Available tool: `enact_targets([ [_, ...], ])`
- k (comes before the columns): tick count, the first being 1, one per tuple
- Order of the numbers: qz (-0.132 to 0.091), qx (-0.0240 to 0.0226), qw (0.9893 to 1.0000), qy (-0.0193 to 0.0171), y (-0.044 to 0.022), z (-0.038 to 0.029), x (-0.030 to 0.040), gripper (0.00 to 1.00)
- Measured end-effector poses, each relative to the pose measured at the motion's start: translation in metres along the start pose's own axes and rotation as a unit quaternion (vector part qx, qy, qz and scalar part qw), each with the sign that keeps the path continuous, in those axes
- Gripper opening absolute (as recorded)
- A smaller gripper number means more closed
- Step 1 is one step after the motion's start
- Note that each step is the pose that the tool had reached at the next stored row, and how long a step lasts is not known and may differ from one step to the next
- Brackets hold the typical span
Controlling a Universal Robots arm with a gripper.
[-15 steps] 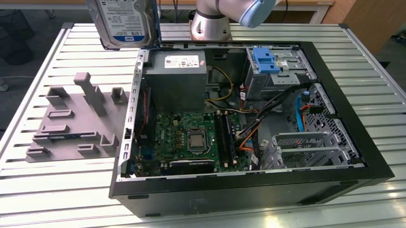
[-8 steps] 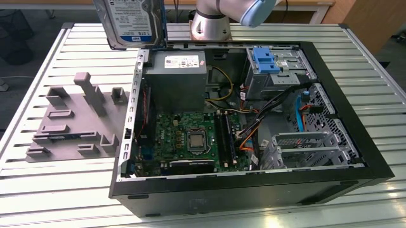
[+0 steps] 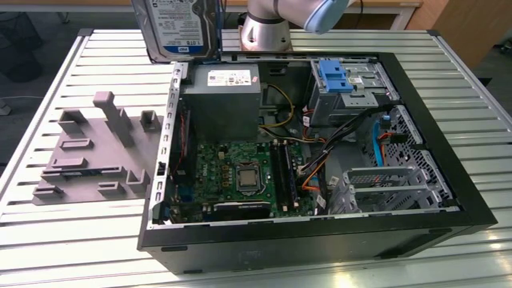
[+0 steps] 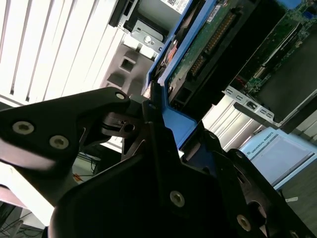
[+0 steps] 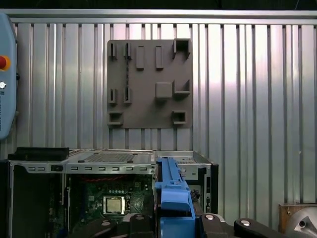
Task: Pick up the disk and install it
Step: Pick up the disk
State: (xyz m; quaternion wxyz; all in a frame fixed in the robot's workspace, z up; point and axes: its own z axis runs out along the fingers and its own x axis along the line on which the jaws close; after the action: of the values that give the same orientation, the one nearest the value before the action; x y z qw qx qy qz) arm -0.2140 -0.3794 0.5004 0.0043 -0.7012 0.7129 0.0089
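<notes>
The silver, white-and-blue-labelled disk is held upright in the air, clipped in its blue bracket.

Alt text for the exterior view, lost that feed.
The disk hangs upright at the top edge, label facing the camera, beside the robot arm, beyond the open computer case. A grey fixture plate lies on the slatted table, to the exterior view's left of the case.

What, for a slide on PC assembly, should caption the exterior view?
The disk hangs upright at the far corner of the open computer case; a grey fixture plate lies alongside.
</notes>
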Motion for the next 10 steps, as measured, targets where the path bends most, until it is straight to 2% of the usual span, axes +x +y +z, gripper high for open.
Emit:
enact_targets([
  [10, 0.006, 0.0002, 1.0000, -0.0001, -0.0013, -0.0002, 0.0145, 0.36],
])
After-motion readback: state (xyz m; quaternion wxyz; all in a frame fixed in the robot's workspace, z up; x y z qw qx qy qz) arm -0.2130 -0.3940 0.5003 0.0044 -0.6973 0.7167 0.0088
